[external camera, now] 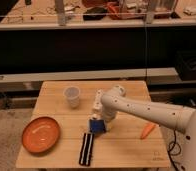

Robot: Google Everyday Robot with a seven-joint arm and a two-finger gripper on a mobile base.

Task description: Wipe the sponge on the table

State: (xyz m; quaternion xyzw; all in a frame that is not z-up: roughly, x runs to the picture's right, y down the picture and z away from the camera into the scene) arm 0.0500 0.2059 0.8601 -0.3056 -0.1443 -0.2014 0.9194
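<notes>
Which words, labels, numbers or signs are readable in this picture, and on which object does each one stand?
None can be read.
A faint mark on the table, near its corner at lower right in view, is too blurred.
The gripper, over the table's middle and shut on the sponge, shows no text.

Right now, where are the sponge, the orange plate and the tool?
sponge point(94, 127): camera view, middle of its blue face.
orange plate point(41, 134): camera view, its bare middle.
tool point(99, 120): camera view, between its fingertips, shut on the sponge near the middle of the table point(126, 150).
</notes>
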